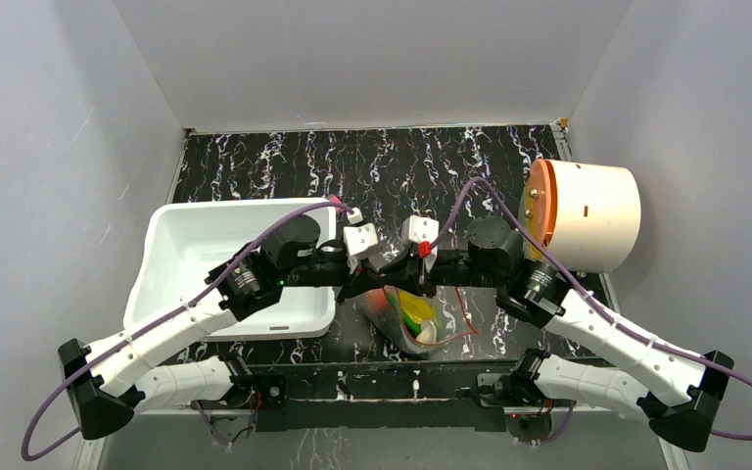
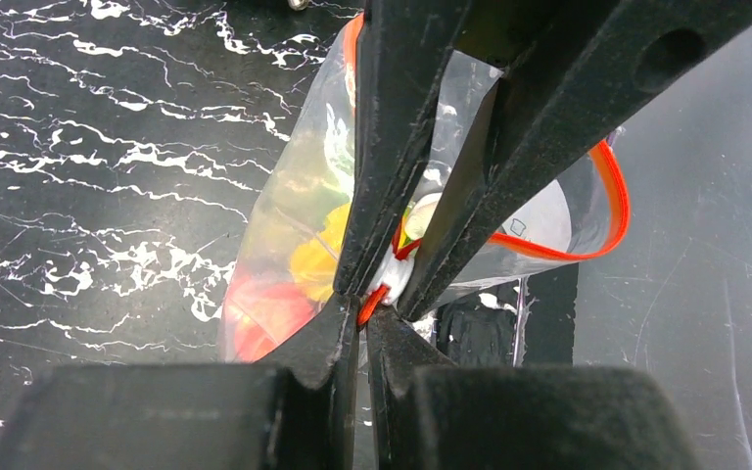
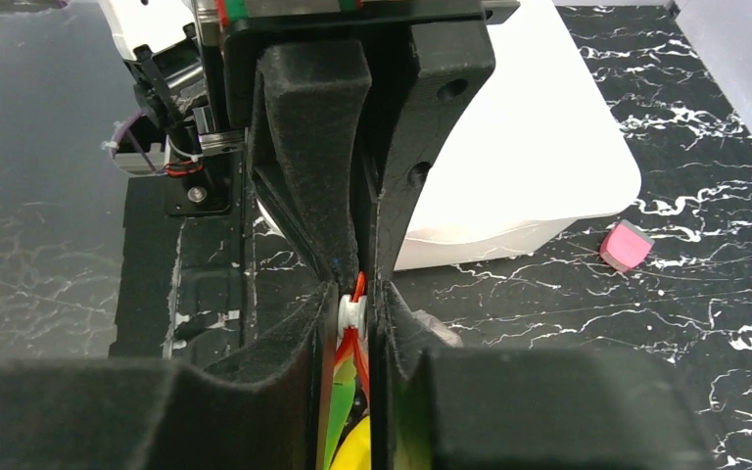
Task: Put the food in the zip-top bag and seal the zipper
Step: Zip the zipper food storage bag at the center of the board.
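Left gripper point(image 2: 377, 297), right gripper point(image 3: 353, 313) clamp orange-red zipper point(image 2: 548, 251); clear zip-top bag point(image 2: 284, 196) holds colourful food point(image 2: 313, 264).

My overhead camera looks down from behind the near edge over the whole worktop point(image 1: 284, 162); both wrist cameras sit close, sharing the bag point(image 1: 406, 315) near that edge.

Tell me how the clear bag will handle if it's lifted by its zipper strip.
Likely floppy: the zip-top bag is thin, crinkled film, and the zipper bows in a loose curve. Probably bottom-heavy, since the food sits bunched at one end, so it may sag and swing. Glossy film may slip.
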Controlling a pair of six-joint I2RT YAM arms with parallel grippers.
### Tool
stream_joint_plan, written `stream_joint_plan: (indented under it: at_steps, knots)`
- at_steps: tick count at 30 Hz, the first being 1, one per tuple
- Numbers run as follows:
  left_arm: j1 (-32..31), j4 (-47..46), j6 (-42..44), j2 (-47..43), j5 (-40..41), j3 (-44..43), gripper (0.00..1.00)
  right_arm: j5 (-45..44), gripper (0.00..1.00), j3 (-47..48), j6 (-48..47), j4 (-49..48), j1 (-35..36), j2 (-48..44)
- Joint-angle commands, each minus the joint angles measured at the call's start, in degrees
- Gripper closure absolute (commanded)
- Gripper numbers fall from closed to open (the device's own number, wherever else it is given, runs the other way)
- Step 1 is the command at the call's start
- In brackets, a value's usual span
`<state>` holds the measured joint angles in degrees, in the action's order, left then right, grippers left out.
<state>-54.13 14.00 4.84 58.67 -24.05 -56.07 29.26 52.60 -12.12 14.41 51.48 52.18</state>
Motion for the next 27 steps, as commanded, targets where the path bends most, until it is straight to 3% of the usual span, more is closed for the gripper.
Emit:
stream_joint_plan:
  at_steps: [1,6,10,17,27]
  knots:
    - [-0.22,-0.93,-0.25,-1.08,-1.63,-2.86,1.0,-3.02,0.9,-0.43,-1.13,-3.29,0.72,-0.82]
    - [-0.2,-0.7,0.1,-2.54,-2.02,-2.1,1.0,-5.37,0.92,-0.14,-2.79,-0.32,0.72,-1.06]
    - [-0.19,-1.04,0.1,-4.03,-1.08,-1.2,1.0,-7.29,1.0,0.3,-4.44,2.07,0.72,-1.17]
    - [-0.26,-1.6,0.07,-7.07,2.32,-0.08,1.0,-8.57,1.0,3.56,-6.49,7.77,0.7,-2.27]
    - [-0.23,-1.13,0.1,-8.84,2.87,1.77,1.0,-8.13,1.0,4.28,-7.61,8.78,0.72,-3.16]
